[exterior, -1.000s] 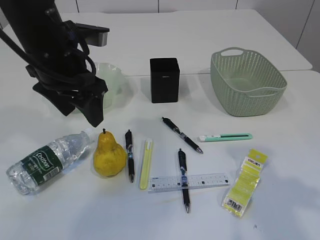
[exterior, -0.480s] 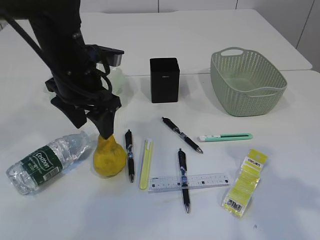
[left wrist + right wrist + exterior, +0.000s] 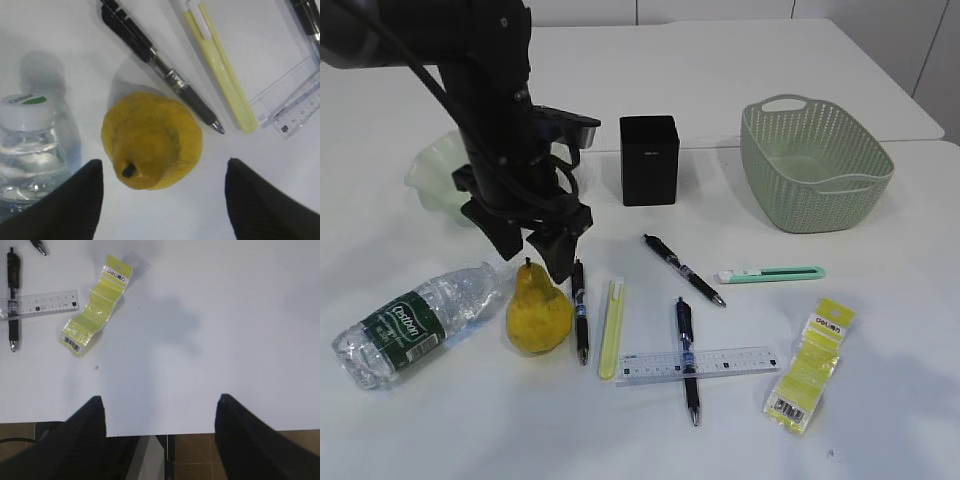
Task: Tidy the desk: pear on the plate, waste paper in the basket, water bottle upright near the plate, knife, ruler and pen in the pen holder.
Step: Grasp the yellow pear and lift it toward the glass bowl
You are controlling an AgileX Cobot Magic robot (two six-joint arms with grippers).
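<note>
The yellow pear (image 3: 538, 312) (image 3: 150, 140) stands on the table, stem up. My left gripper (image 3: 532, 258) (image 3: 163, 162) hangs open just above it, one finger on each side, not touching. The water bottle (image 3: 415, 322) (image 3: 27, 107) lies on its side left of the pear. The plate (image 3: 435, 175) sits at the back left. Black pen holder (image 3: 649, 160) and green basket (image 3: 815, 165) stand at the back. The ruler (image 3: 700, 363) (image 3: 40, 304) lies on top of a pen (image 3: 687, 357). The waste paper (image 3: 810, 365) (image 3: 97, 307) lies at the front right. My right gripper (image 3: 160, 399) is open over the table's front edge.
Two more pens (image 3: 579, 310) (image 3: 683, 269) lie near the middle. A yellow knife (image 3: 612, 327) (image 3: 220, 70) lies beside the pear-side pen, a green knife (image 3: 772, 273) in front of the basket. The table's front edge (image 3: 160, 433) runs under my right gripper.
My left arm has swung right and forward from over the plate to above the pear, uncovering the plate. Nothing on the table has moved.
</note>
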